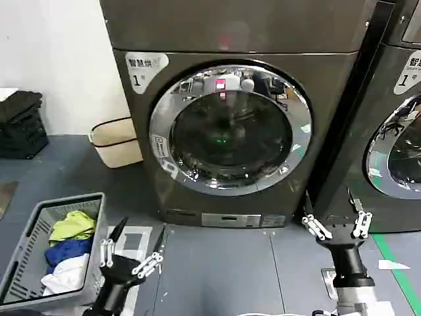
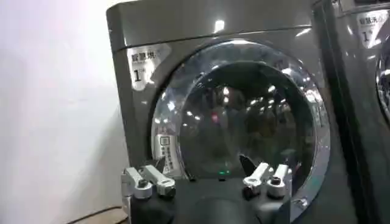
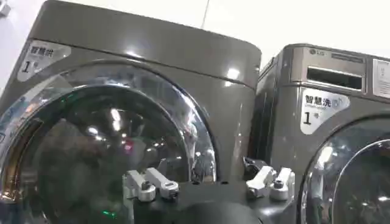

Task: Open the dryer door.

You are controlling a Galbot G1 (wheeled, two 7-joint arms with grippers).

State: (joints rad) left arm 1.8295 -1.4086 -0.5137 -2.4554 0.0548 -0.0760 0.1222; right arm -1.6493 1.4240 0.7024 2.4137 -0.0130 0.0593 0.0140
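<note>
Dryer door (image 1: 230, 128) sitting shut, flush in the front of the bronze-grey machine (image 1: 263, 26), straight ahead of the robot. Left gripper (image 1: 131, 253) hovering low over the grey floor beside a laundry basket (image 1: 26, 247), fingers spread, gripping nothing. Right gripper (image 1: 335, 220) hanging near the machine's lower right corner, fingers likewise apart and empty. Second machine (image 1: 401, 99) standing at right.

A white wall (image 1: 52, 59) meets grey floor (image 1: 217, 270) — green tape (image 1: 398, 263) by the second machine, a beige bin (image 1: 115, 141) by the wall.
</note>
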